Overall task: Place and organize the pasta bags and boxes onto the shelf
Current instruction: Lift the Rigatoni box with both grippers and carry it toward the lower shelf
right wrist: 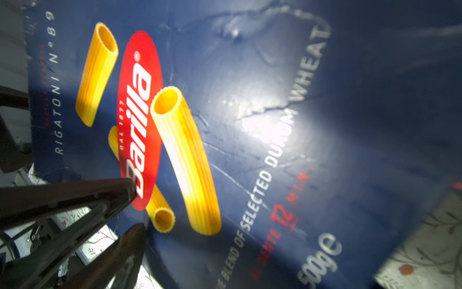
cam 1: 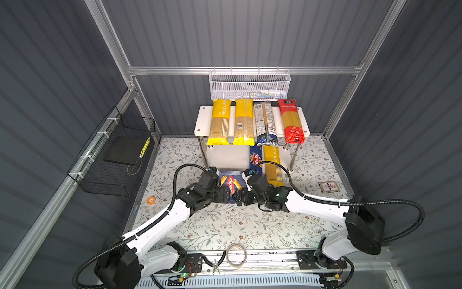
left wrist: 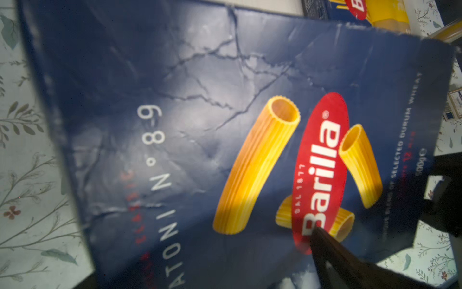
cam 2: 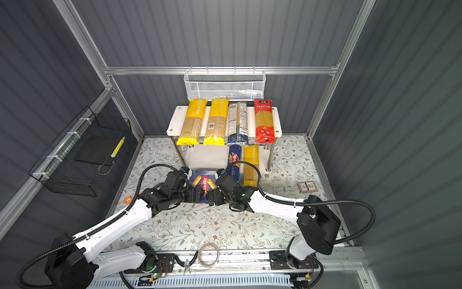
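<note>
Flanking Barilla box [cam 1: 230, 184], floral tabletop [cam 1: 225, 225], grey booth [cam 1: 250, 32]: right gripper [cam 1: 238, 197] spread, left gripper [cam 1: 225, 194] unclear.

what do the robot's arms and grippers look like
The left arm and right arm have white shell links with black joints and wrists. Black ribbed cable hoses loop alongside, fixed with white ties. The left gripper and right gripper are black, with slim dark fingers.

White glare hits the wide Barilla box [right wrist: 265, 130] in my right wrist view; its edge lettering blurs; I see shadow around the glare.
</note>
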Robot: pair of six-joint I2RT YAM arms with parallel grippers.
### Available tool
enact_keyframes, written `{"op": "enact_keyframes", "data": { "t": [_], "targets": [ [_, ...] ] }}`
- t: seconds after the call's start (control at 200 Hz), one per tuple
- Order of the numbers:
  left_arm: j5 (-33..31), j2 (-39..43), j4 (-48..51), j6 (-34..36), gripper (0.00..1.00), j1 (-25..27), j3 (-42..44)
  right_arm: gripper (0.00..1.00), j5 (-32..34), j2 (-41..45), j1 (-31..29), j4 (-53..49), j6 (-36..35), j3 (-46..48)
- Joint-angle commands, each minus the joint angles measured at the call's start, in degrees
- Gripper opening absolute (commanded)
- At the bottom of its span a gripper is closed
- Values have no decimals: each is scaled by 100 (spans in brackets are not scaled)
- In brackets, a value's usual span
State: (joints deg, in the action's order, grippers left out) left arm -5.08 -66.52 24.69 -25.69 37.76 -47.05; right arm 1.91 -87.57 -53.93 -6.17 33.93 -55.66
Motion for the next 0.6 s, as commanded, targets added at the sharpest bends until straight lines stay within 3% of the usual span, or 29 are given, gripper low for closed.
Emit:
{"op": "enact_keyframes", "data": {
  "t": [0.0,0.595],
  "targets": [
    [968,-111,-1070,399,100,189,-649,95,-800,94,-60,1355,-33,-631],
    [939,-1022,-999,826,100,-445,-1411,97,-948,-304,443,1668,314,-1059]
  ]
}}
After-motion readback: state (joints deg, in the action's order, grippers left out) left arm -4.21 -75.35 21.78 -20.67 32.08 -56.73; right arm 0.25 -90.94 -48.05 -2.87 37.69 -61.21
